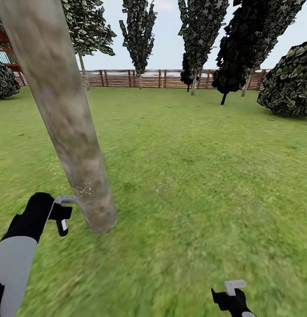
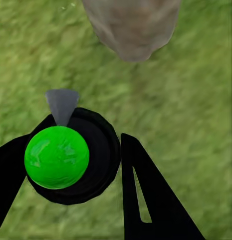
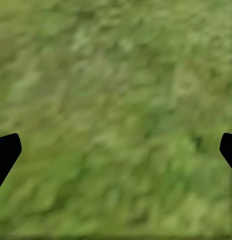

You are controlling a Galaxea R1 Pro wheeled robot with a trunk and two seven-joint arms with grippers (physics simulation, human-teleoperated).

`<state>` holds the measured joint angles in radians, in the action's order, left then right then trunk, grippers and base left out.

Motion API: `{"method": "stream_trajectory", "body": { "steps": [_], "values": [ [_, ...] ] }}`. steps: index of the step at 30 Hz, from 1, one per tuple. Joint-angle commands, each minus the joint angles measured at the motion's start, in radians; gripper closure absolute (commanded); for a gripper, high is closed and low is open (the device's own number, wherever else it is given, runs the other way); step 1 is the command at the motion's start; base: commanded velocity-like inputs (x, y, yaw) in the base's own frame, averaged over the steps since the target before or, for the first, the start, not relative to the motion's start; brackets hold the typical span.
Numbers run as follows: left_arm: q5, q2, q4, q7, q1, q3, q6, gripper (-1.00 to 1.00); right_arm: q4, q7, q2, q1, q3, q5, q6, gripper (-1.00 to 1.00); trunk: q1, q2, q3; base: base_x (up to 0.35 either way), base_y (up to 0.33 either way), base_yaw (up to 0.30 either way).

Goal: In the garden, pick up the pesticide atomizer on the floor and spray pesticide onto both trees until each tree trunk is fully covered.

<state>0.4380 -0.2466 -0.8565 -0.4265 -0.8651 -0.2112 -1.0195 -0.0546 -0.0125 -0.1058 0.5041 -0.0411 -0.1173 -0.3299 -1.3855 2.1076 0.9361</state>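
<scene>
A thick, pale, mottled tree trunk (image 1: 67, 132) slants across the left of the head view and meets the grass (image 1: 184, 176) just ahead of my left hand. My left gripper (image 1: 61, 215) is shut on the pesticide atomizer (image 1: 63, 220), whose dark body hangs beside the trunk's lower part. Pale specks (image 1: 85, 189) dot the bark there. In the left wrist view the atomizer (image 2: 91, 160) is a black round body with a bright green ball on it, its grey nozzle (image 2: 62, 104) aimed toward the trunk base (image 2: 133, 25). My right gripper (image 1: 230, 293) hangs open over bare grass (image 3: 116, 75).
A red-brown slat fence (image 1: 171, 79) closes the lawn's far side. Dark narrow trees (image 1: 138, 35) stand along it, and one with a pale stem (image 1: 83, 70) at the left. Round leafy bushes sit at the right (image 1: 290, 83) and far left (image 1: 4, 81).
</scene>
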Motion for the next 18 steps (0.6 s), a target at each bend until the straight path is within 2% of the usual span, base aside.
{"method": "stream_trajectory", "body": {
  "steps": [1,4,18],
  "values": [
    [0.011,0.007,-0.001,-0.010,-0.001,-0.002,-0.002,1.00,0.001,-0.001,0.000,0.001,-0.005,-0.010,-0.003,-1.00,0.000,0.000,0.001,0.000,-0.171,0.000],
    [0.011,0.019,-0.001,-0.011,-0.002,-0.002,-0.002,1.00,0.001,-0.001,0.000,0.001,-0.005,-0.010,-0.003,-1.00,0.000,0.000,0.001,0.000,-0.247,0.000],
    [0.010,0.021,-0.016,-0.011,-0.002,-0.008,-0.002,1.00,0.001,-0.001,0.000,0.001,-0.005,-0.010,-0.003,-1.00,0.000,0.000,0.001,0.000,-0.272,0.000]
  ]
}}
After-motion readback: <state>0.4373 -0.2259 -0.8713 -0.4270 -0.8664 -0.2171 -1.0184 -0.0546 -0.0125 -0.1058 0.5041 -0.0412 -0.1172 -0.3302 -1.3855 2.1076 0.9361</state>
